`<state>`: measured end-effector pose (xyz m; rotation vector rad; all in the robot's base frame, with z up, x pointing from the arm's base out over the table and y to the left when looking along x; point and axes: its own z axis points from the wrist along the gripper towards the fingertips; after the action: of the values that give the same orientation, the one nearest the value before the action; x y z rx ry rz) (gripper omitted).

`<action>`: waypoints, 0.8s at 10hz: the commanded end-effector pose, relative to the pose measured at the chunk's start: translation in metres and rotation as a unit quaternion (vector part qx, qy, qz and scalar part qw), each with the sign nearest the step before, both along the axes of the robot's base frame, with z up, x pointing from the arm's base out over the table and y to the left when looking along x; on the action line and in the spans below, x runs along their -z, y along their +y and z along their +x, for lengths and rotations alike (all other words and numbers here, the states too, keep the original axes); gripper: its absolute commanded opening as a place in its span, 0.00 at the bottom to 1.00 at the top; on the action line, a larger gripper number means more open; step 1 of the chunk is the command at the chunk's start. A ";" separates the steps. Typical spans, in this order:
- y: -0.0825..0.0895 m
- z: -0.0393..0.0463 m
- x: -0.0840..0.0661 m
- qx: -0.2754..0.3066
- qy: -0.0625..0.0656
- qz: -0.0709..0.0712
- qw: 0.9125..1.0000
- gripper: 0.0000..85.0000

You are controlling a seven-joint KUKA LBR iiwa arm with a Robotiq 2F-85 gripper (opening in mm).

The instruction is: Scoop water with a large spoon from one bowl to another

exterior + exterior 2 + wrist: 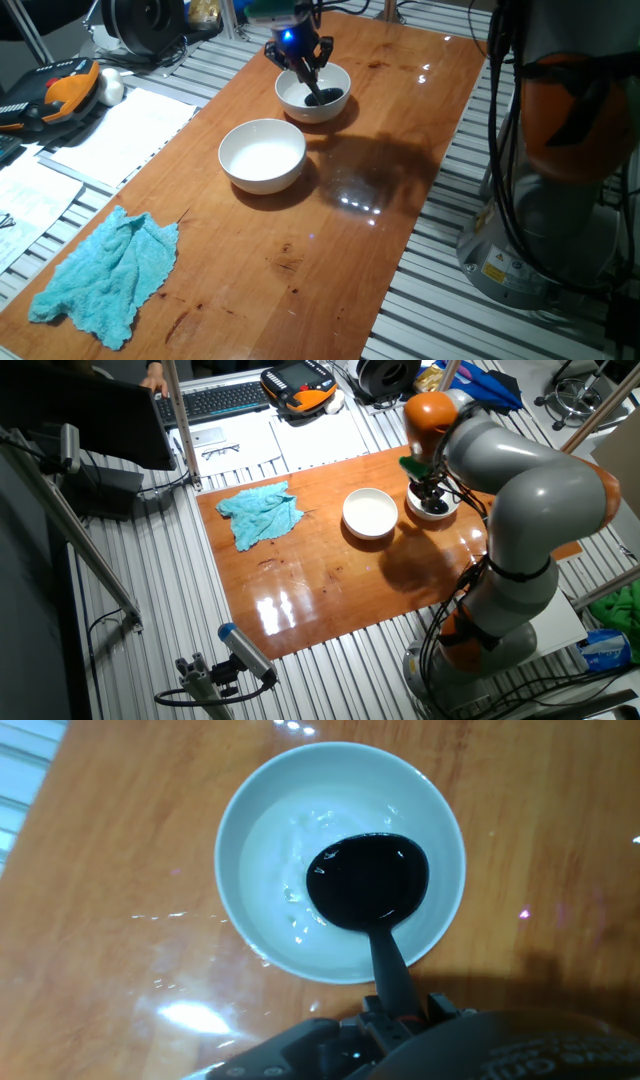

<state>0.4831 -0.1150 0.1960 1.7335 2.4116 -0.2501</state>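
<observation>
Hand view first, since it tells me most about progress, though I take the scene from the biggest thing down. My arm [520, 500] reaches across the wooden table [400, 190] from its right side, as the other fixed view shows. The landmark I use throughout is the bowl under the hand, the source bowl [340, 860].

Just beside the source bowl, toward the blue cloth [105, 275], stands the second white bowl [262, 155], which I take to be the destination. It looks white and bare inside, but clear water would hardly show there, so I cannot say whether any has been delivered. The cloth itself lies well apart from the source bowl, near the table's other end.

The gripper [302, 58] hangs directly above the source bowl, holding the large spoon [368, 880] by its handle, fingers closed on it as far as I can judge from the hand view, where the handle runs straight up into the hand. The spoon's head sits inside the source bowl, tilted toward one wall, with glints on it that suggest it is wet or filled. The water [290, 855] shows only as faint ripples and bubbles beside the head.

My judgement: I am in the dipping step. Lifting level, carrying over to the neighbouring bowl and pouring are all left
</observation>
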 end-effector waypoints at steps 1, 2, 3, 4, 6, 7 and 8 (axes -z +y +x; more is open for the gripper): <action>0.001 0.0010 -0.003 0.002 -0.004 0.003 1.000 0.00; 0.000 0.0027 -0.008 0.004 -0.001 0.007 1.000 0.00; 0.000 0.0037 -0.010 0.004 -0.001 0.008 1.000 0.00; 0.001 0.0045 -0.011 0.004 -0.004 0.006 1.000 0.00; 0.001 0.0038 -0.014 0.000 -0.005 0.003 1.000 0.00; 0.001 0.0036 -0.015 0.001 -0.008 0.001 1.000 0.00; 0.002 0.0037 -0.016 0.002 -0.012 -0.001 1.000 0.00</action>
<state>0.4867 -0.1135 0.2127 1.7285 2.3887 -0.2298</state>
